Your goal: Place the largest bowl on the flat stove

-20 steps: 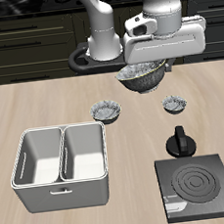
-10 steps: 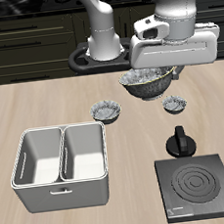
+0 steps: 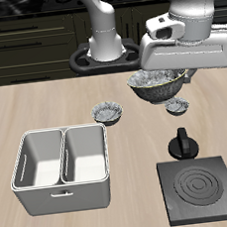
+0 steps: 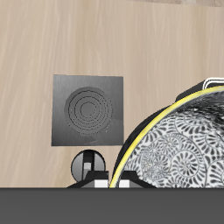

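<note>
Three bowls, one flat stove, one two-compartment basin.

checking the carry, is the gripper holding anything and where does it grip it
Yes: the gripper holds the largest bowl in the air, above the table, apparently by its rim; the fingers' exact contact is hidden. The flat stove is bare.

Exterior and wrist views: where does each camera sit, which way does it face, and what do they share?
Exterior view: in front of and above the table, facing the robot's base; shows the arm and gripper carrying the largest bowl in the air.
Wrist view: on the gripper, looking down at the table; only dark gripper parts show at the frame's edge.
Shared: the largest bowl, the flat stove and its knob.
</note>
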